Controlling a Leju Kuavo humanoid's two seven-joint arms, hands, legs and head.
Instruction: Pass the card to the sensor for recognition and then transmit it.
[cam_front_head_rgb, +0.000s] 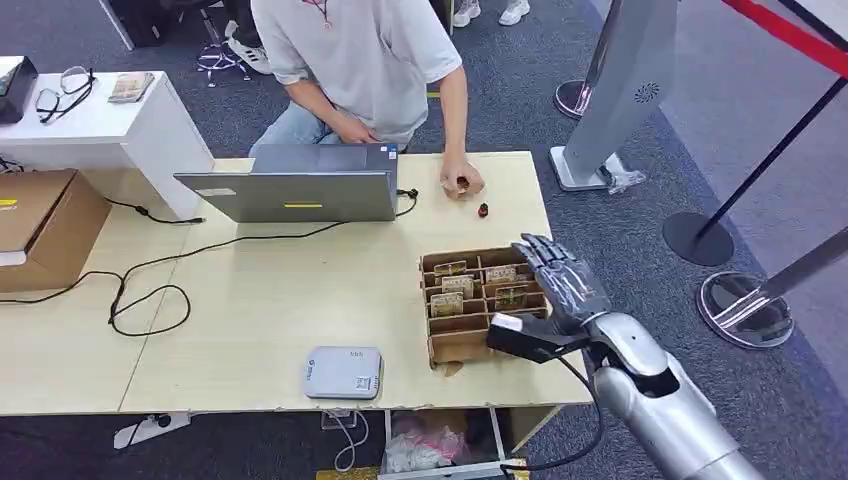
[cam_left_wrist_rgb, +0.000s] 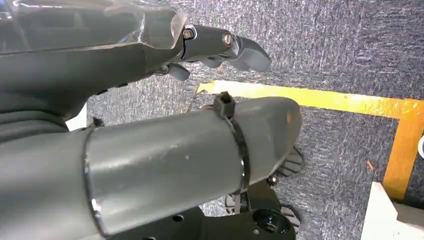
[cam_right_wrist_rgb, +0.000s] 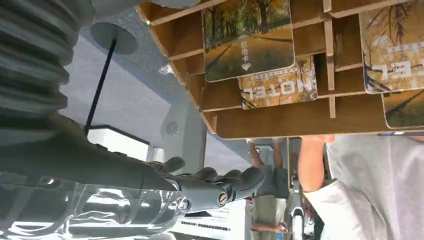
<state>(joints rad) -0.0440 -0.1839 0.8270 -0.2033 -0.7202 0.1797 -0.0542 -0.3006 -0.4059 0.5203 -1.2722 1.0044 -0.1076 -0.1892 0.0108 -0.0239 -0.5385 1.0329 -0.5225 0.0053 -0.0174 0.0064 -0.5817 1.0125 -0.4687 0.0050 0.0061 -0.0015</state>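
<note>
Right now the right hand (cam_front_head_rgb: 552, 275) hangs over the far right corner of the slotted wooden box (cam_front_head_rgb: 452, 344), its dark jointed fingers (cam_right_wrist_rgb: 235, 181) stretched out and spread, holding nothing; the silver, tube-shaped forearm runs back from it past the table edge. That box is brown wooden board cut into narrow compartments, and flat, glossy, round-cornered cards (cam_front_head_rgb: 458, 285) stand in them on edge, printed with an autumn tree avenue; in the right wrist view one card (cam_right_wrist_rgb: 247, 37) shows the avenue plainly and another beside it bears the word HOTEL. The right hand is above the cards, not touching any that I can see.

Nearer the robot and to the left of the box lies the sensor (cam_front_head_rgb: 343, 372), a flat grey rounded-square pad, near the front edge of the pale wooden table (cam_front_head_rgb: 260, 300). Beyond the box, to its left, stands an open grey laptop (cam_front_head_rgb: 300, 190), with a thin black cable looping away from it. A person in a light shirt rests a hand (cam_front_head_rgb: 462, 182) on the table beyond the box.

The left hand (cam_left_wrist_rgb: 220, 47) hangs over dark carpet marked with yellow tape, its smooth grey fingers loosely bent and holding nothing.
</note>
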